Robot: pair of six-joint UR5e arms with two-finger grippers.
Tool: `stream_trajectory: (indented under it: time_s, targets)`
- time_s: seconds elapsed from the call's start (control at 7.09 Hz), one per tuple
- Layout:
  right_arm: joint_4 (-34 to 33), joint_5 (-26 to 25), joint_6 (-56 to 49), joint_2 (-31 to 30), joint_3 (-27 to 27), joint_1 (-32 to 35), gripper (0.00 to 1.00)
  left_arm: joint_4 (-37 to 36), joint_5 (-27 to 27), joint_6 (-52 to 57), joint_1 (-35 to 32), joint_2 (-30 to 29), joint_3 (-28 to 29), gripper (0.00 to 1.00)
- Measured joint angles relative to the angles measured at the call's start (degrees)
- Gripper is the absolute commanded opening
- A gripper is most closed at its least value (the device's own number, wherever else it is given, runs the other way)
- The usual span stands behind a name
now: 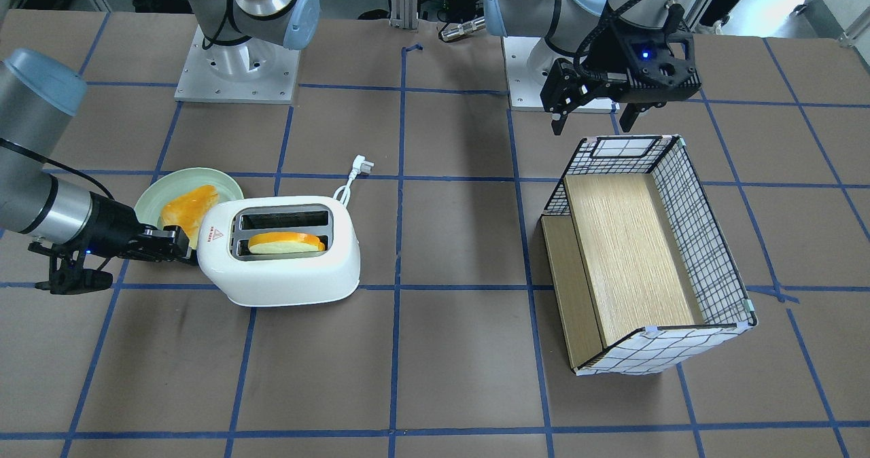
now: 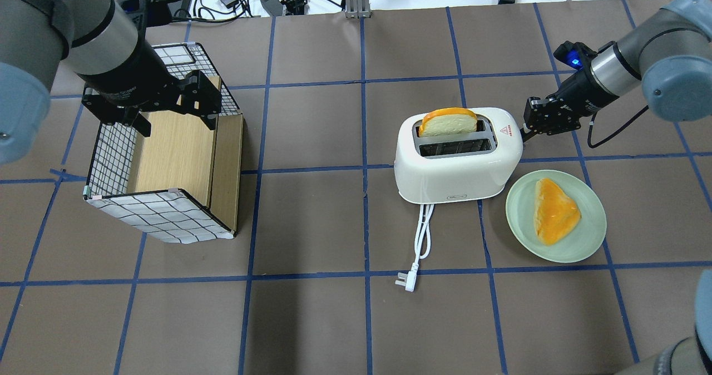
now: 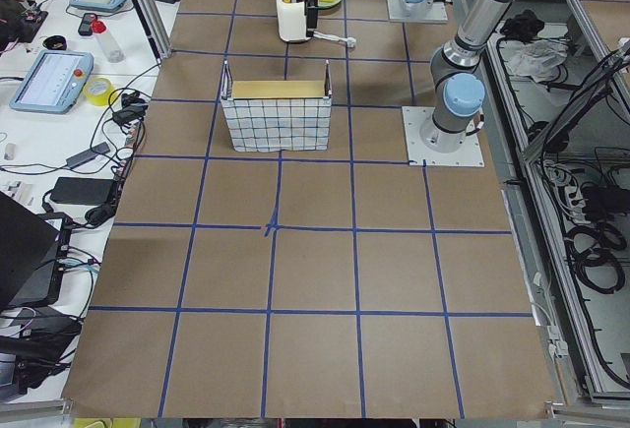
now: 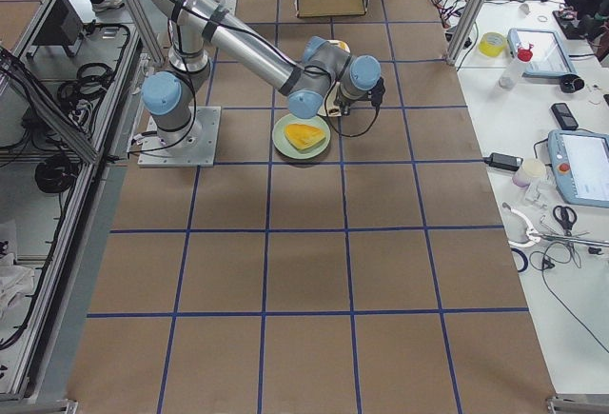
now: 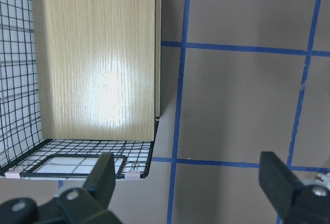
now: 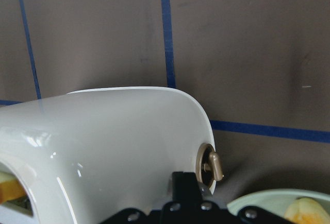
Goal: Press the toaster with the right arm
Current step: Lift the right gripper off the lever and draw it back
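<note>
The white toaster (image 1: 285, 268) lies right of the table's middle in the overhead view (image 2: 456, 169), with a red triangle sticker on top. A slice of toast (image 2: 448, 122) stands high in one slot. My right gripper (image 2: 528, 126) is shut, and its fingertips are against the toaster's end by the sticker; it comes in from the left in the front-facing view (image 1: 182, 244). In the right wrist view its tips (image 6: 188, 190) sit at the toaster's end wall (image 6: 103, 141), beside a small round knob (image 6: 212, 165). My left gripper (image 2: 175, 120) is open and empty over the basket.
A wire basket (image 2: 161, 213) with a wooden shelf lies on its side under my left gripper (image 5: 190, 180). A green plate (image 2: 589, 241) with a second toast (image 2: 553, 208) sits beside the toaster, close to my right wrist. The white cord (image 2: 423, 236) trails toward the robot.
</note>
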State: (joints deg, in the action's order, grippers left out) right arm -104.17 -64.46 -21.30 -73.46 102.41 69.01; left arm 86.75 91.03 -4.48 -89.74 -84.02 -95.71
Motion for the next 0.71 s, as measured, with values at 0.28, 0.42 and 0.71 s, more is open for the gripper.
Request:
stream_trajectory:
  time_s: [0.28,0.42,0.71]
  targets:
    - [0.83,-1.2,1.39,-2.79,-0.48,0.09,0.0,0.0,0.02,0.0,0.01,0.0,0.0,1.0]
    - [1.81,-1.87,1.86,-4.39,-1.0,0.12,0.0,0.0,0.02,0.0,0.03,0.0,0.0,1.0]
    - [6.97,-4.53,2.97,-8.32,-4.04,0.24,0.0,0.0,0.01,0.0,0.01,0.0,0.0,1.0]
